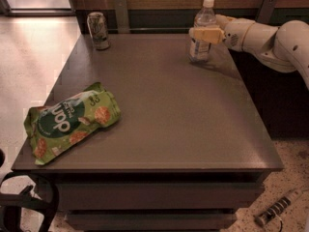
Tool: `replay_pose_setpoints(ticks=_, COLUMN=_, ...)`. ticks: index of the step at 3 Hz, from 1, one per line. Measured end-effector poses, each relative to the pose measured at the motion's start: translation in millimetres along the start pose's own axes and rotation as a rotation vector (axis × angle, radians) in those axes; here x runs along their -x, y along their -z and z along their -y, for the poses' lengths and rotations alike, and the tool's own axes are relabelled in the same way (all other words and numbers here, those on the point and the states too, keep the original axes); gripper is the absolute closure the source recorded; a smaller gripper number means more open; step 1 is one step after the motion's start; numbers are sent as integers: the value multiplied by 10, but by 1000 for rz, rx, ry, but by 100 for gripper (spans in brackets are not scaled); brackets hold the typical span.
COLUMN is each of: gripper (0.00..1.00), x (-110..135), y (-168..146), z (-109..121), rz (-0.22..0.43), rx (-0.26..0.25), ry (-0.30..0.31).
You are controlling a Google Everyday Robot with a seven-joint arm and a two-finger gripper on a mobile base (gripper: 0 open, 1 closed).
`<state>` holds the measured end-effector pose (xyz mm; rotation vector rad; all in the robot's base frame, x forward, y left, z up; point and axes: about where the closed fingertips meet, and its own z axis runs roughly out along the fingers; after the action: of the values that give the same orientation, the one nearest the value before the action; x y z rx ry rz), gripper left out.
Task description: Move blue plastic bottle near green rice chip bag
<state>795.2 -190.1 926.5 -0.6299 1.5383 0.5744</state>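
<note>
Gripper [203, 33] starting to close around upright blue plastic bottle [199, 51], far right of table [183, 124]

White arm [270, 37] extends leftward from right edge; claw [203, 34] upper right, horizontal

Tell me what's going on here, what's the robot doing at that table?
A robot arm reaches in from the right, and its hand is at the blue plastic bottle, level with its middle. The bottle stands upright near the table's far right corner. The green rice chip bag lies flat at the near left edge, well away, so the bottle is not yet near it. A drink can stands at the far left.
</note>
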Motion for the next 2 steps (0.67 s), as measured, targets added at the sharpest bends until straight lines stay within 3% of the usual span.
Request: replay_pose_setpoints(ticks=2, gripper=70, x=11, y=-38, z=-32, rz=3, rx=6, ry=-2)
